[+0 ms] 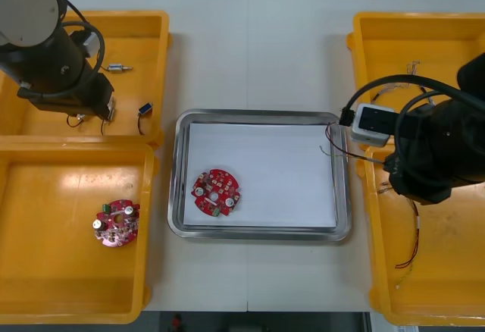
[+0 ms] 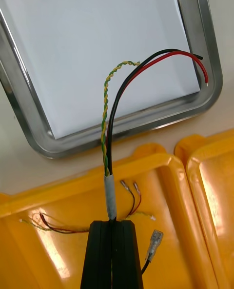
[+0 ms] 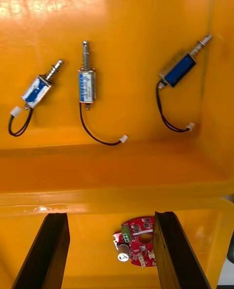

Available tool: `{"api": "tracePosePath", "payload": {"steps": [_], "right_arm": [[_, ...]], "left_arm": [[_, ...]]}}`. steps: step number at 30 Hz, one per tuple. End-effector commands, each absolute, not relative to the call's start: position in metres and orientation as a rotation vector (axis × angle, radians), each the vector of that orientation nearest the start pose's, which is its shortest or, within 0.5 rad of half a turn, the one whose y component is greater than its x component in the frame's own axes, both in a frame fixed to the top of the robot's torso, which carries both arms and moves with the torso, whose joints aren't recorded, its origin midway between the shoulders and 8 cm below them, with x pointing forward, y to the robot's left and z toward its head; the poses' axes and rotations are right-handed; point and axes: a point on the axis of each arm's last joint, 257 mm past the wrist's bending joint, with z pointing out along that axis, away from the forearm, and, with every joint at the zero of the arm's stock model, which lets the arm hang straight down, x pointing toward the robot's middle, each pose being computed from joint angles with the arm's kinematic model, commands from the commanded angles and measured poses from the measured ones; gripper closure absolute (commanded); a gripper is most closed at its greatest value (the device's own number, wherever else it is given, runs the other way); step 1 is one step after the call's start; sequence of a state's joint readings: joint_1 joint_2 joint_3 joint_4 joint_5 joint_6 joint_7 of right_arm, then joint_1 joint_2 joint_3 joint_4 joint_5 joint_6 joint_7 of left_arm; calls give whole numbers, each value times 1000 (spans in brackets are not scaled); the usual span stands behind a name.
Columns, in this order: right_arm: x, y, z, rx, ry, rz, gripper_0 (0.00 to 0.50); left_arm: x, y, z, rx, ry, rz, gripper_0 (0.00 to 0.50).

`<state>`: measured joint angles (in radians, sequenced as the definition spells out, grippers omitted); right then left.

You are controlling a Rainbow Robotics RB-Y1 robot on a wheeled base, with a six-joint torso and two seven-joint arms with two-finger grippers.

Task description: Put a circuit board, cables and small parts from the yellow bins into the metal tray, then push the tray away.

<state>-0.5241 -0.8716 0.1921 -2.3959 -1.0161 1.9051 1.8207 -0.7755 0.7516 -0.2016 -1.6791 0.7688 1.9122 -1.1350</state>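
Note:
My right gripper (image 2: 112,223) is shut on a cable bundle (image 2: 108,123) of black, red and twisted yellow-green wires. The bundle's free ends reach over a corner of the metal tray (image 2: 210,90), which is white inside. One red circuit board (image 1: 216,192) lies in the tray (image 1: 261,117). My left gripper (image 3: 109,216) is open above the far left yellow bin (image 1: 148,25). Three small metal parts (image 3: 87,84) with black leads lie beyond its fingers. A second circuit board (image 1: 116,223) sits in the near left bin.
Loose cables (image 1: 409,245) lie in the near right bin (image 1: 379,294), below my right gripper. More thin wires (image 1: 413,67) rest in the far right bin. Two small metal parts (image 1: 117,67) lie beside the left arm.

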Motion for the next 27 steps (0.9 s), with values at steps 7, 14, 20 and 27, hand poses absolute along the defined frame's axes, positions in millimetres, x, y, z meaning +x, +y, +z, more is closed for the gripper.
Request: {"api": "tracePosePath", "payload": {"steps": [7,14,20,27], "right_arm": [[398,-122,-130,-1591,2067,-266,500],[408,-98,-148,-1614,2030,-312,500],[411,-88,-172,-1647,2027,-313,500],[417,-90,-194,-1677,2018,-364,500]], "left_arm": [[521,325,-95,311,2738,170,0],[540,342,-102,398,2717,186,0],[557,354,-111,472,2684,187,0],[569,360,-122,571,2652,228,0]]}}
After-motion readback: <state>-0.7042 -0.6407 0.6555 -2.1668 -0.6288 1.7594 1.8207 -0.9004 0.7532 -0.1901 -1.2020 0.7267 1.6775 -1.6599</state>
